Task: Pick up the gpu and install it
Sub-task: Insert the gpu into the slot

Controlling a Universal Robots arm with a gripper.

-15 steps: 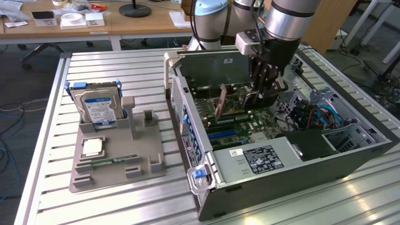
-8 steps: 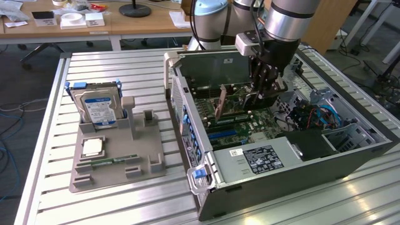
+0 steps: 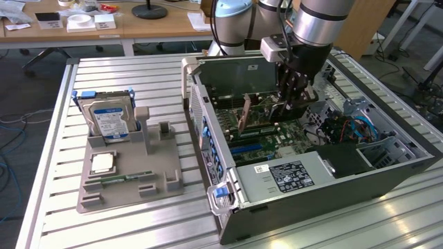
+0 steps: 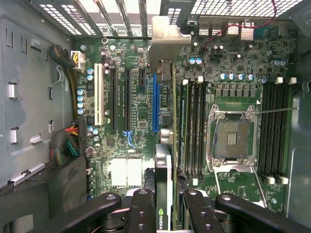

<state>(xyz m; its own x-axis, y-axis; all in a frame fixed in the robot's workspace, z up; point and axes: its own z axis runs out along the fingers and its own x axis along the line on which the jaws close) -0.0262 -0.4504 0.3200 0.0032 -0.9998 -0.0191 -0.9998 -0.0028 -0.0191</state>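
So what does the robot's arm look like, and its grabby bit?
The arm is a fat, shiny silver-grey tube with a light blue round cap on a joint and thin black cables beside it. A small pale grey box sits at the wrist. The end effector is black, with jointed fingers dotted with round bolts.

Behind the slatted aluminium table (image 3: 124, 72) a wooden desk (image 3: 159, 28) is set, on which a black round base (image 3: 149, 10) and white boxes (image 3: 82, 22) are kept. Beside the table, at the exterior view's left, grey floor (image 3: 28, 93) is crossed by loose cables (image 3: 14, 129).
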